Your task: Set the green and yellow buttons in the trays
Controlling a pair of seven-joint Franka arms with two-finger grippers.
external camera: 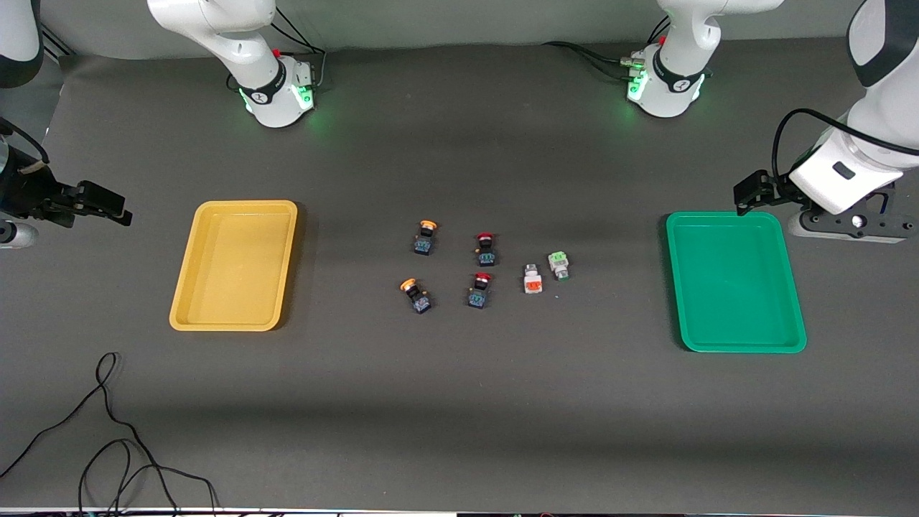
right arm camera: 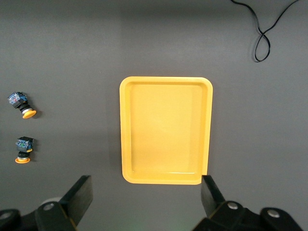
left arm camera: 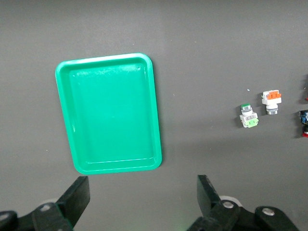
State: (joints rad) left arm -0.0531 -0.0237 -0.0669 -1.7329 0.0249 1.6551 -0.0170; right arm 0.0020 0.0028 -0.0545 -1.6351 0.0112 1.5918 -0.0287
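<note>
We see both smooth plastic trays, yellow [external camera: 234,266] and green [external camera: 735,281], rounded-cornered, empty on the matte grey bench [external camera: 459,416]. The small blocky buttons [external camera: 488,266] lie between them at the bench centre. The left end effector [left arm camera: 142,199] waits wide open at the green tray's 2 o'clock; the right end effector [right arm camera: 144,199] waits wide open at the yellow tray's 10 o'clock.

Bare mat surrounds the six buttons bunched mid-table, with narrow gaps between them; two red-capped buttons [external camera: 484,248] stand amid the yellow-capped buttons [external camera: 425,238] and white ones [external camera: 533,279]. A loose cable [external camera: 108,424] lies near the front camera.
</note>
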